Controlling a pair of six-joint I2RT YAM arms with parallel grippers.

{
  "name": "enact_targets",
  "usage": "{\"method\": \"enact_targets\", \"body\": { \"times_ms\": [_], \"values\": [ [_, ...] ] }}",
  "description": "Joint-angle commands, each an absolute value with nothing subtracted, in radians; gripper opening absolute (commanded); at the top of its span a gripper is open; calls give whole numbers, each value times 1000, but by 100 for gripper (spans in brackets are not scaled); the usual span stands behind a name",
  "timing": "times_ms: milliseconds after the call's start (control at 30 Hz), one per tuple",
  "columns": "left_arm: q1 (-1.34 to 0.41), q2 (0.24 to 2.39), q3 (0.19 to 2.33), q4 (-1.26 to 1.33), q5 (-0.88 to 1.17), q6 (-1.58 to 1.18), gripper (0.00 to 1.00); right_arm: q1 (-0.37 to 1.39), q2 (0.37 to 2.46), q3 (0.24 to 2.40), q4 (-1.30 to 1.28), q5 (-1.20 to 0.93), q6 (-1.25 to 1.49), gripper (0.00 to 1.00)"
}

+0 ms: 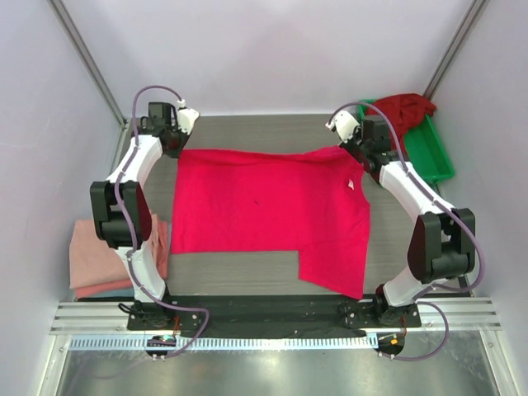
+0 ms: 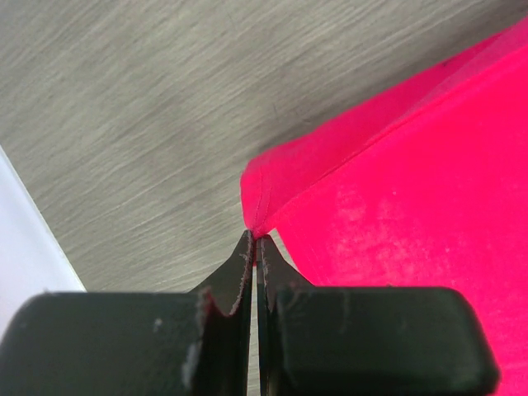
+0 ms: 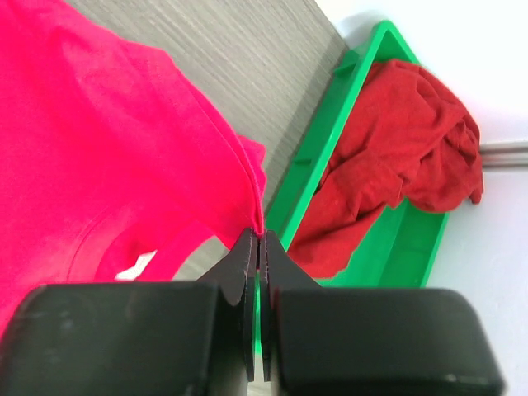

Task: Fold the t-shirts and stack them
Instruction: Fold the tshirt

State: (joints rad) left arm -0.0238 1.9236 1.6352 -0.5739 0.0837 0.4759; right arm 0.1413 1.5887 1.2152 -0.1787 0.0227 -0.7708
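A bright pinkish-red t-shirt (image 1: 264,210) lies spread on the grey table, its far edge stretched between my two grippers. My left gripper (image 1: 180,145) is shut on the shirt's far left corner (image 2: 257,216). My right gripper (image 1: 348,148) is shut on the far right edge of the shirt (image 3: 247,186), near the collar label. A darker crimson t-shirt (image 1: 406,108) lies crumpled in the green tray, also seen in the right wrist view (image 3: 396,157). Pale salmon-pink folded shirts (image 1: 97,260) are stacked at the near left, partly behind my left arm.
The green plastic tray (image 1: 433,153) stands at the far right against the wall, close beside my right gripper; it shows in the right wrist view (image 3: 330,140). White walls enclose the table on three sides. A metal rail runs along the near edge.
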Motion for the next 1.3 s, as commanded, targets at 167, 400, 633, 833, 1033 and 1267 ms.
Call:
{"method": "enact_targets", "body": {
  "times_ms": [167,400,633,833,1033,1267],
  "values": [
    [-15,1855,1597,-537,101,489,0,160,1456,1149,-218,14,-701,1],
    [-14,1832,1539,-555,106,517,0,178,1401,1112,-259,14,-669,1],
    [-14,1773,1430,-563,127,531,0,193,1348,1062,-302,-34,-658,1],
    [-14,1752,1373,-566,107,603,0,213,1304,1017,-330,-40,-653,1],
    [-14,1743,1321,-571,89,664,0,219,1279,983,-353,-48,-643,1],
    [-5,1714,1229,-607,34,706,19,235,1218,959,-536,-148,-637,8]
  ]
}}
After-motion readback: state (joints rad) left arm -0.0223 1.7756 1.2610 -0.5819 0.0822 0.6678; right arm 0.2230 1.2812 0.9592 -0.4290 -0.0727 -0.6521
